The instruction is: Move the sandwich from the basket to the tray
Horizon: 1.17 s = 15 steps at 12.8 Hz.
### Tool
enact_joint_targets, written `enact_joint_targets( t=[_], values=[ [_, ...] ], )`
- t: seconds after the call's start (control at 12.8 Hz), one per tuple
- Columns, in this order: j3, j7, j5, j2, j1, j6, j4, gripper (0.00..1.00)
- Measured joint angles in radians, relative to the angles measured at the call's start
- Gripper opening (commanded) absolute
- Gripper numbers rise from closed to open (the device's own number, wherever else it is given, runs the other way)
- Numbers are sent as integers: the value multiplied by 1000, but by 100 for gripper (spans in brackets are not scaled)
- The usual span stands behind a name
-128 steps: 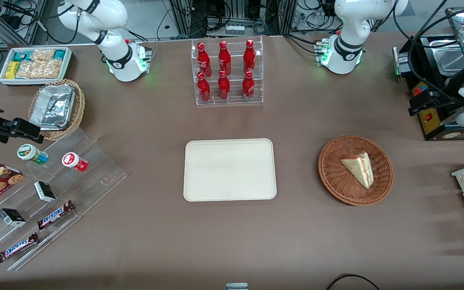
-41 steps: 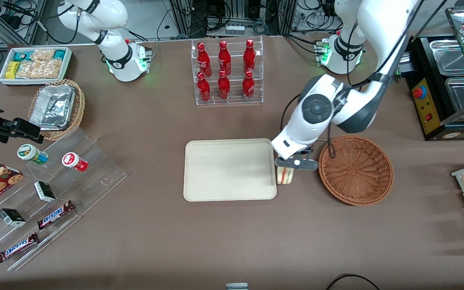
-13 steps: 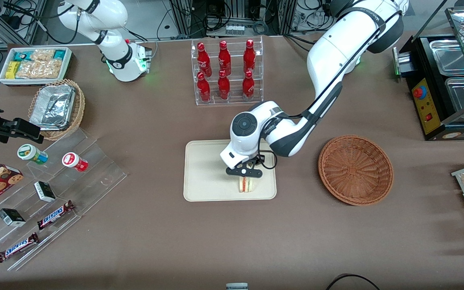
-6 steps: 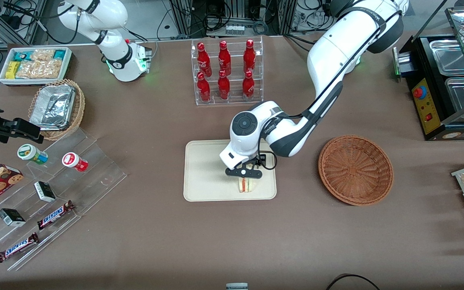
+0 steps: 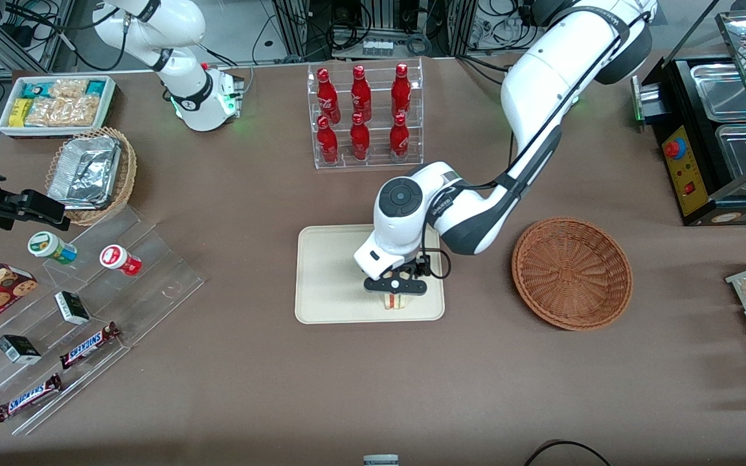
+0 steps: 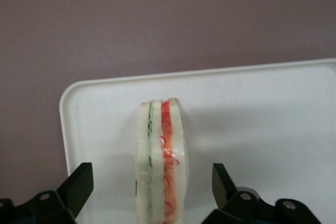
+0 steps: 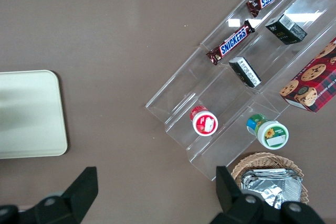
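Note:
The sandwich (image 5: 395,301) stands on edge on the cream tray (image 5: 327,272), near the tray's rim nearest the front camera. My left gripper (image 5: 395,287) hangs right above it, open, with a finger on each side of the wedge and a gap to both. In the left wrist view the sandwich (image 6: 160,156) shows its green and red layers, standing on the tray (image 6: 262,119) between the spread fingertips (image 6: 80,182) of the gripper (image 6: 151,184). The reddish-brown basket (image 5: 572,272) sits empty beside the tray, toward the working arm's end.
A clear rack of red bottles (image 5: 363,116) stands farther from the front camera than the tray. A stepped acrylic shelf with snacks (image 5: 75,304), a tan foil-filled basket (image 5: 91,171) and a white snack bin (image 5: 56,103) lie toward the parked arm's end. A black appliance (image 5: 716,129) stands at the working arm's end.
The gripper's fingers have spread and let go of the sandwich, which stays standing on the tray. The hand has moved a long way across and down.

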Motion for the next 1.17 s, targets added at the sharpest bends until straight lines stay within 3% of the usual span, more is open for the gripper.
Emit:
enact_joint_targets(
  t=[0.54, 1.17],
  values=[
    [97, 0, -11, -61, 5, -20, 56, 100],
    [260, 160, -219, -218, 6, -193, 59, 100]
  ],
)
